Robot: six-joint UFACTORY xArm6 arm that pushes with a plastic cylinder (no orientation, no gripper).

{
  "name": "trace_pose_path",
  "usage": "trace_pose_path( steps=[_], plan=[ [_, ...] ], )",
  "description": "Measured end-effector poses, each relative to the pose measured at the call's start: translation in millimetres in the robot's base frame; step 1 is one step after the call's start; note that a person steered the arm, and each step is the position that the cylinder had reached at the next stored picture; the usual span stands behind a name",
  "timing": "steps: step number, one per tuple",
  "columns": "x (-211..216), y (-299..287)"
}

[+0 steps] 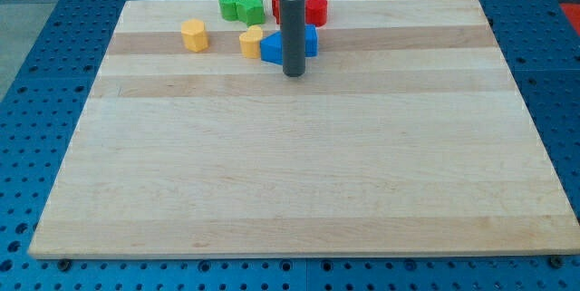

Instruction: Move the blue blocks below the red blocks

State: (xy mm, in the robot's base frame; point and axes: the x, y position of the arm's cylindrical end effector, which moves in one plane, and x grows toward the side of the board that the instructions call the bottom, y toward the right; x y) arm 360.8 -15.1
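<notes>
Nearest you, my tip point(293, 75) rests on the wooden board point(299, 182), right against the blue blocks point(272, 48); the rod has nothing that grips. Beyond them sit the red blocks point(316, 9), partly hidden behind the rod, perhaps two. Yellow blocks point(194, 34) and green blocks point(241, 6) lie toward the view's left.

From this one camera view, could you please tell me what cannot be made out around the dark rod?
- Blue blocks: the dark rod hides their middle; shapes and count unclear.
- Red blocks: the left one is almost wholly behind the rod.
- My tip: contact with blue uncertain.
- The arm: cut off by the view's top.
</notes>
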Motion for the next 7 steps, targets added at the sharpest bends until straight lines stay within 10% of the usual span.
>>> trace_pose_path(
  steps=[5,7],
  plan=[
    [-17,-16],
    [37,-82]
  ],
)
